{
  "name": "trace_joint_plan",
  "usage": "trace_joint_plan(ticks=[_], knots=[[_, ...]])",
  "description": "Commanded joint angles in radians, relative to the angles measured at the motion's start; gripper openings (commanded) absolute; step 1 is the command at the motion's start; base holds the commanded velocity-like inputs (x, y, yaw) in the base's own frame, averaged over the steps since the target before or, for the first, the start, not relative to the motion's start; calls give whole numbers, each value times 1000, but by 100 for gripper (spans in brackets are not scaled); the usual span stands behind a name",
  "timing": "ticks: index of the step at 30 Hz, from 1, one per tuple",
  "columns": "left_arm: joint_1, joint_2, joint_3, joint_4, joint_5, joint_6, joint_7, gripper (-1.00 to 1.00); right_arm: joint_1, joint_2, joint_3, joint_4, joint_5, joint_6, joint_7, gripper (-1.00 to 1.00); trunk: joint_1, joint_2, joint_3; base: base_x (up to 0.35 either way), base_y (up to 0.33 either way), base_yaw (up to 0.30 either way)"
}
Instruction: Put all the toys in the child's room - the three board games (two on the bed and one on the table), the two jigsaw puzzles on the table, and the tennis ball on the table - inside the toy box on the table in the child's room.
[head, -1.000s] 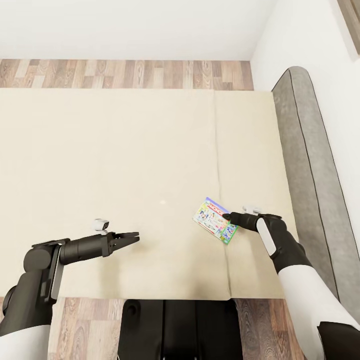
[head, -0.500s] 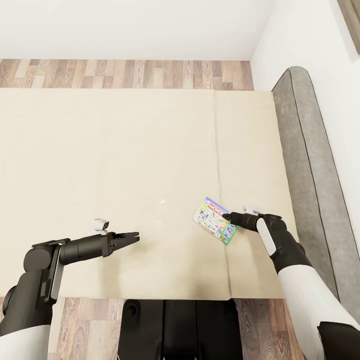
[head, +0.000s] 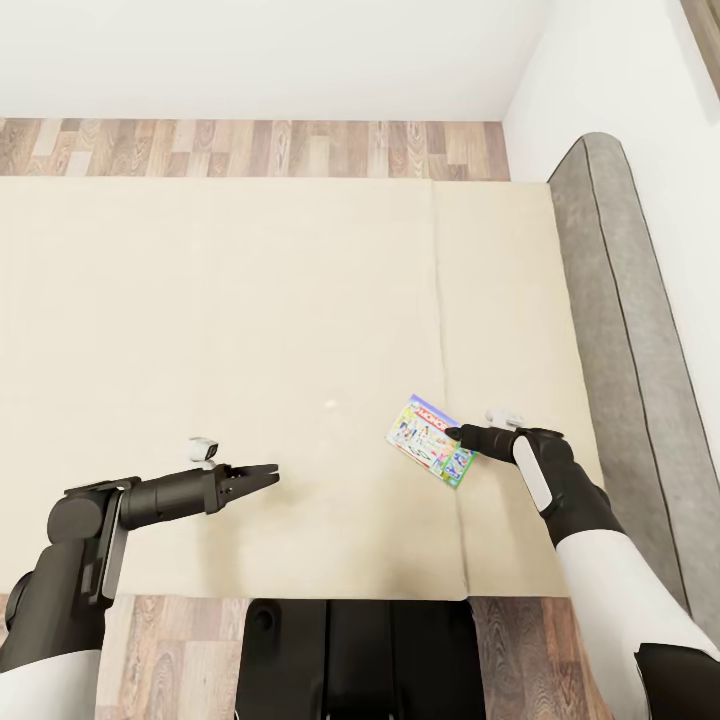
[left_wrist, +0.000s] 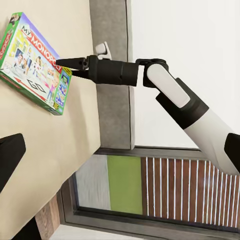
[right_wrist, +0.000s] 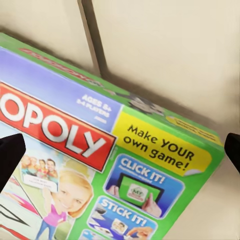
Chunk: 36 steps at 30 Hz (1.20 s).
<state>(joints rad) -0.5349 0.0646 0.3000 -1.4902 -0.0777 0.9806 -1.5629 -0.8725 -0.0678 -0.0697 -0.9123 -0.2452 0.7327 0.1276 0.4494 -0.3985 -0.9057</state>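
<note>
As the right pincer (head: 456, 434) reaches the board game (head: 431, 453) lying flat on the bed (head: 250, 300), its fingers spread at the box's edge, it should close squarely before lifting, while the left pincer (head: 268, 474) idles wide open.

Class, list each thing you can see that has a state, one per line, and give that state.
Board game: lying flat on the bed, lid shut, beside the seam between the pads.
Right tool: tips at the game's edge; grip cannot be told.
Left tool: open, empty, above the bed.

Wood plank floor (head: 250, 148), white wall (head: 270, 50)
</note>
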Motion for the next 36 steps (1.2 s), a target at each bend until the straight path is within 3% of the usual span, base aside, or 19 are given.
trace_joint_plan(ticks=[1, 36], knots=[[0, 0, 1, -1, -8, 10, -8, 100, 0, 0, -2, -1, 4, 5, 7, 100, 1, -2, -1, 0, 25, 0], [0, 0, 2, -1, -8, 10, -8, 100, 0, 0, -2, -2, 4, 5, 7, 100, 1, -2, -1, 0, 94, 0]])
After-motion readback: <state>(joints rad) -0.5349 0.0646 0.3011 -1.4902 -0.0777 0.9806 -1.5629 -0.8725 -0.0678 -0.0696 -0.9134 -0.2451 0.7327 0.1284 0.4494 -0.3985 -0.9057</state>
